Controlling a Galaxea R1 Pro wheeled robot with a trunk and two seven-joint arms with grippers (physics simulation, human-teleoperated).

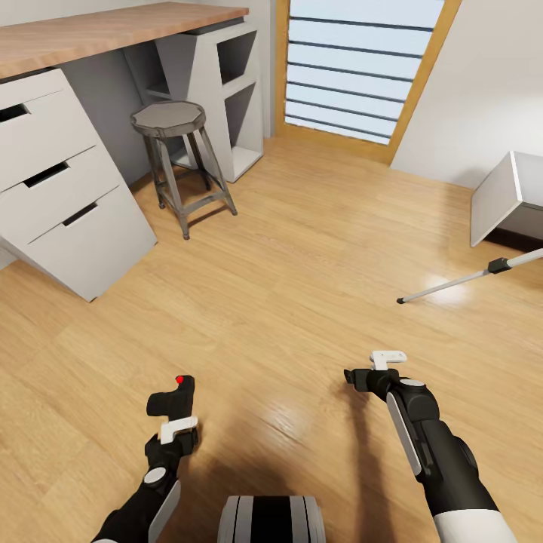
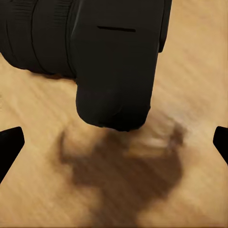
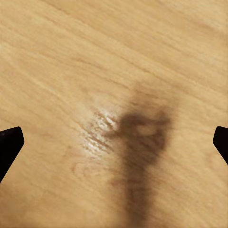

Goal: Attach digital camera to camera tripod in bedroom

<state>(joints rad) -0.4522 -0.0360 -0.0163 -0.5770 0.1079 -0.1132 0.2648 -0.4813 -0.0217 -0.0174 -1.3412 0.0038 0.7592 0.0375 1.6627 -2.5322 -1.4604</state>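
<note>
My left gripper (image 1: pixel 175 407) is open and empty near the digital camera (image 1: pixel 172 398); the camera tripod (image 1: pixel 467 279) leg lies ahead to my right, nearer my released right gripper (image 1: pixel 369 369).

Open wood floor (image 1: pixel 302 249) ahead; stool (image 1: pixel 178 151) left, tripod leg (image 1: pixel 467 279) right.

We're in a home room, bedroom/study type: light wood floor (image 1: pixel 302 249), wood-topped worktop (image 1: pixel 113 30) with white drawers (image 1: pixel 60 188) upper left, metal stool (image 1: pixel 177 151) beside it, wood-framed window (image 1: pixel 362 68) top centre, sloped pale wall (image 1: pixel 483 83) upper right.
</note>
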